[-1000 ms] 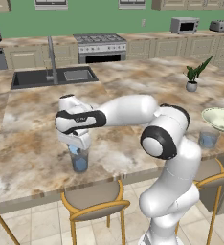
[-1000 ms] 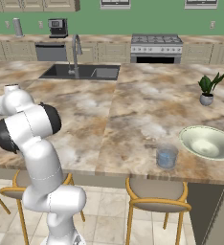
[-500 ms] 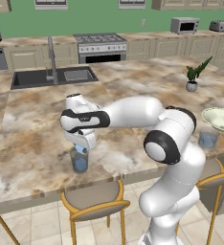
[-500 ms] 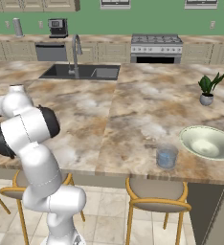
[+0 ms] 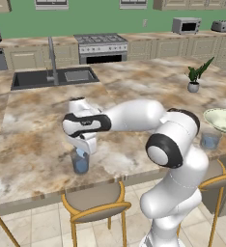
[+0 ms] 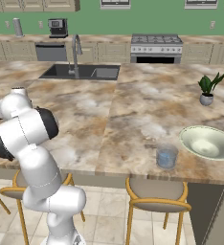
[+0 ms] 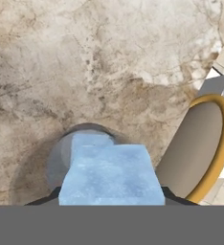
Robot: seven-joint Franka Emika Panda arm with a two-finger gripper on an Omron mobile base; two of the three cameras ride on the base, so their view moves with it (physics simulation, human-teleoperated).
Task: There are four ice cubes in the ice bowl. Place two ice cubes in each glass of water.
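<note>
My gripper (image 5: 81,150) hangs just above the near-left glass of water (image 5: 79,165), shut on a light-blue ice cube (image 5: 79,153). In the hand view the held ice cube (image 7: 111,177) sits between the dark fingertips, directly over the round glass (image 7: 60,152). A paler blue block (image 7: 91,139) shows inside the glass under it. The second glass (image 5: 210,140) (image 6: 166,157) stands near the counter's front edge at the right. The wide pale-green ice bowl (image 5: 222,120) (image 6: 210,143) sits just behind it.
A small potted plant (image 5: 194,86) (image 6: 207,98) stands behind the bowl. The sink (image 5: 52,77) with its faucet lies at the far left of the counter. Bar stools (image 5: 98,202) (image 7: 200,148) stand below the counter's front edge.
The hand has settled slightly lower over the left glass, the ice cube still held. Nothing else has moved.
</note>
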